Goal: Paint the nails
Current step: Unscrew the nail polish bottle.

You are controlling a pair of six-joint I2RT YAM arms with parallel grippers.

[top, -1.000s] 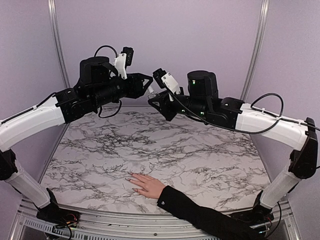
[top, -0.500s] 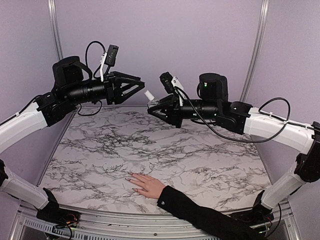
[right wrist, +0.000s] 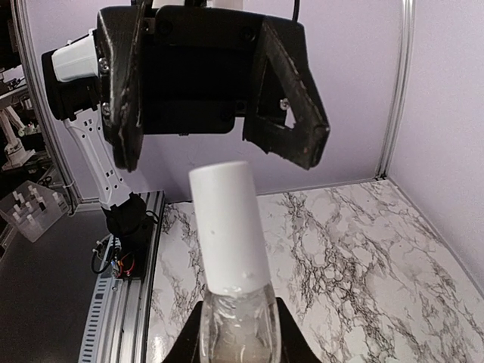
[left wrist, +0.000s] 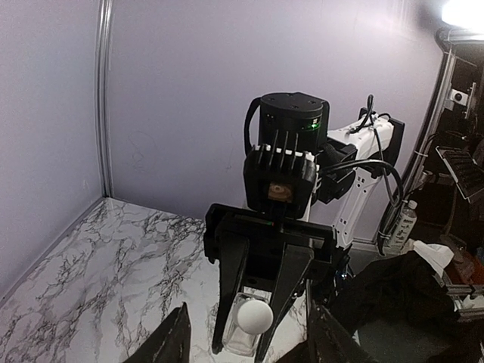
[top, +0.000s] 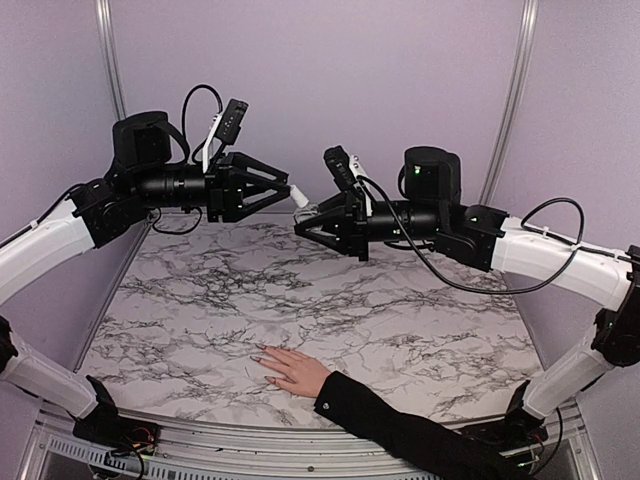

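High over the far side of the table, my right gripper [top: 305, 222] is shut on a small clear glass polish bottle [right wrist: 237, 331] with a tall white cap [right wrist: 226, 226] that points at the left arm. My left gripper [top: 284, 192] faces it, open, its fingers [right wrist: 293, 113] spread on either side just ahead of the cap's [top: 299, 196] end. In the left wrist view the round cap top [left wrist: 255, 316] sits between the right gripper's black fingers [left wrist: 233, 280]. A pale hand [top: 292, 369] in a black sleeve lies flat near the front edge; its nails [top: 261, 353] are tiny.
The marble tabletop [top: 330, 300] stretches below both arms. The black sleeve [top: 410, 430] crosses the front right corner. Lilac walls with metal posts [top: 112, 70] close in the back and sides.
My left gripper drew back to the left from the bottle cap and opened wider, then came back toward the cap. The right gripper shifted toward the front with the bottle. The hand stayed still.
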